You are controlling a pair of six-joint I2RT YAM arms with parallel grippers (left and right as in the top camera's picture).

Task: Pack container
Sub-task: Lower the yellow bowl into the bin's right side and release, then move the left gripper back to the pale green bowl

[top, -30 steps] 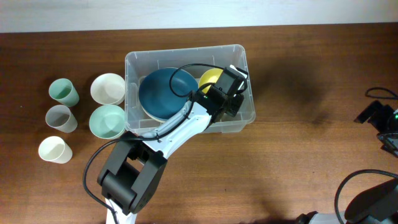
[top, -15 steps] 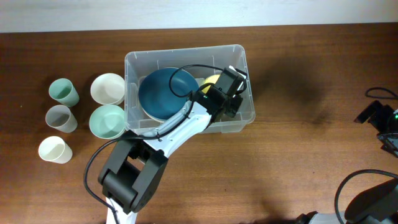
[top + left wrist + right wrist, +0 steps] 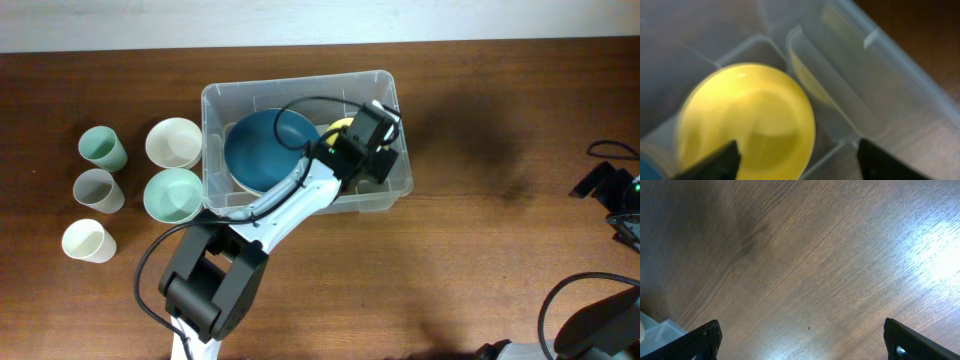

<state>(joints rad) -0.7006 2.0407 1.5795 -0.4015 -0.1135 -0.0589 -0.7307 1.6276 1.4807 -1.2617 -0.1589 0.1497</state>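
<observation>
The clear plastic container (image 3: 296,84) stands mid-table with a dark blue bowl (image 3: 262,150) in its left half. A yellow bowl (image 3: 337,126) lies in its right half, mostly under my left arm. My left gripper (image 3: 378,142) hangs inside the container at its right end. In the left wrist view the yellow bowl (image 3: 747,117) rests on the container floor against the ribbed wall (image 3: 875,70). The left gripper (image 3: 797,162) is open above it, one fingertip over the bowl's edge, gripping nothing. My right gripper (image 3: 802,340) is open over bare wood.
Left of the container stand a white bowl (image 3: 174,142), a mint bowl (image 3: 172,195), a green cup (image 3: 102,147), a grey cup (image 3: 98,189) and a white cup (image 3: 85,240). The right arm (image 3: 608,188) sits at the table's right edge.
The left gripper has opened and let go of the yellow bowl, which now lies in the container. The right arm has not moved.
</observation>
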